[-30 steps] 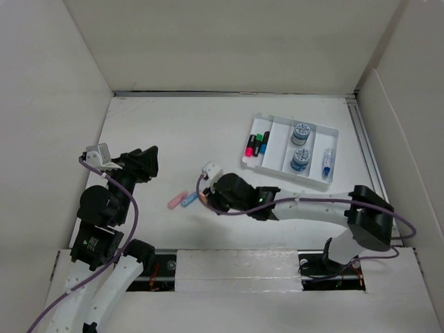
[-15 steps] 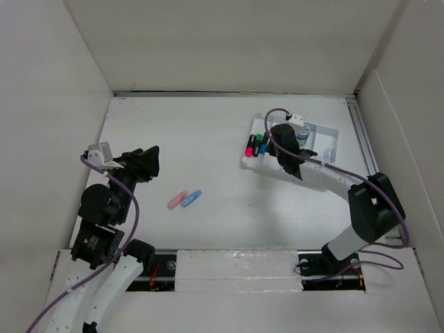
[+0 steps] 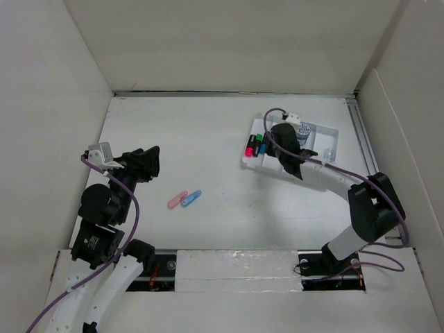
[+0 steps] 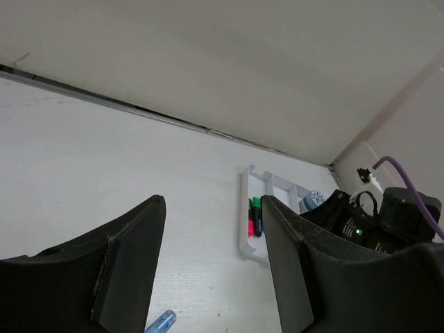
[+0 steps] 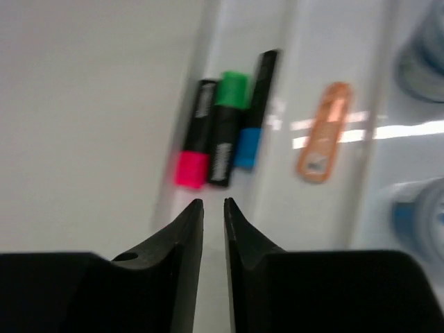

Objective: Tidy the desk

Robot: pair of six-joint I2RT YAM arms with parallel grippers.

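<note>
The right gripper (image 5: 214,202), jaws a narrow slit apart and empty, hovers over the tray (image 3: 331,132) at the far right of the desk (image 3: 194,139), its arm reaching far and left from its base. The left gripper (image 4: 213,205), jaws wide apart and empty, hangs above the desk's near left, its arm folded.

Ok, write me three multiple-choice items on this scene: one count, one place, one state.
1. Markers in the tray's end compartment: A two; B three; C five.
2. The pink piece and blue piece lie: A in the tray; B in a gripper; C on the bare desk.
3. The left gripper is: A open, empty; B shut on a marker; C shut, empty.
Key: 1 B, pink, green and blue caps show; 2 C, both lie apart from the tray; 3 A, nothing is held between its fingers.
</note>
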